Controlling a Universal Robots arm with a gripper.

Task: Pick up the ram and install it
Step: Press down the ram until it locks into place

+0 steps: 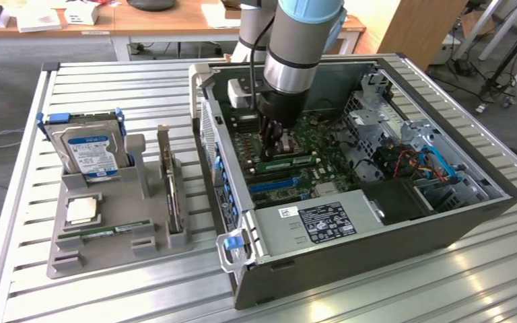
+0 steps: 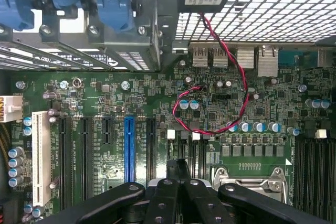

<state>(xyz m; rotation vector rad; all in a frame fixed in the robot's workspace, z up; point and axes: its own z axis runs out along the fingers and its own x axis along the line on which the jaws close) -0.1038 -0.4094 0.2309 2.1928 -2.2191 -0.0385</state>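
Looking into the open computer case (image 1: 375,250) from the exterior view, we find the gripper (image 1: 274,142) lowered inside it, over the motherboard (image 1: 323,180) and toward the case's far wall. The ram (image 1: 292,162) lies on edge on the motherboard, a narrow green stick with a white label, directly under the fingertips at the end nearer the exterior view's left. We cannot tell whether the fingertips touch it. In the wrist view the gripper (image 2: 178,174) has its black fingers (image 2: 163,203) drawn together with no visible gap, and we see nothing clamped between them. Beyond them we see the motherboard (image 2: 157,103), a blue slot (image 2: 129,150) among black slots, a looped red-and-black wire (image 2: 244,85) and the metal processor socket (image 2: 252,182) just beside the fingers. The power supply (image 1: 326,219) fills the near end of the case. The case rests on a slatted metal table (image 1: 375,303). Near the table's edge at the exterior view's left stands a grey holder (image 1: 106,261) carrying a hard drive (image 1: 88,151), a square silver processor chip (image 1: 83,210), an upright expansion card (image 1: 170,192) and a second green stick (image 1: 106,233) lying near its front edge.
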